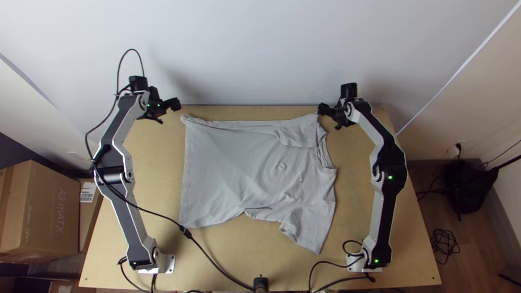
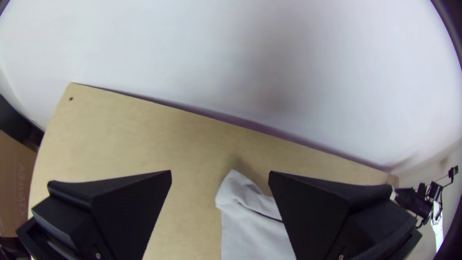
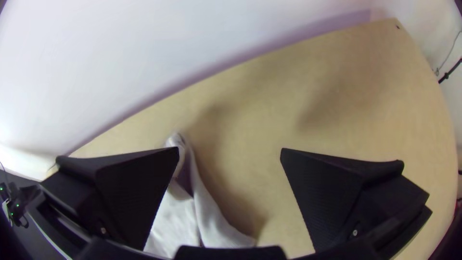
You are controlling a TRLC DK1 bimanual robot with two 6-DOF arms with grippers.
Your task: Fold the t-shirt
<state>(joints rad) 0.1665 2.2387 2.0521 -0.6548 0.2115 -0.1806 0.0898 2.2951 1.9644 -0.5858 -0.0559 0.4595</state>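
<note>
The light grey t-shirt (image 1: 233,168) lies mostly spread, with its hem toward the left arm and neck opening toward the right. One sleeve points to the table's near edge; cloth is doubled over near the far right corner. My left gripper (image 1: 169,113) is open just beyond the far left corner. In the left wrist view, that shirt corner (image 2: 240,197) shows between the open fingers of the left gripper (image 2: 220,175). My right gripper (image 1: 330,117) stands open by the far right corner. In the right wrist view, the shirt (image 3: 175,212) lies partly behind one finger of the right gripper (image 3: 229,151).
A white wall (image 1: 244,49) rises along the far edge of the wooden table (image 1: 217,260). A black cable (image 1: 203,249) crosses the near left part of the table. Cardboard boxes (image 1: 43,211) stand off its left side, and a black bag (image 1: 464,184) is on the floor at right.
</note>
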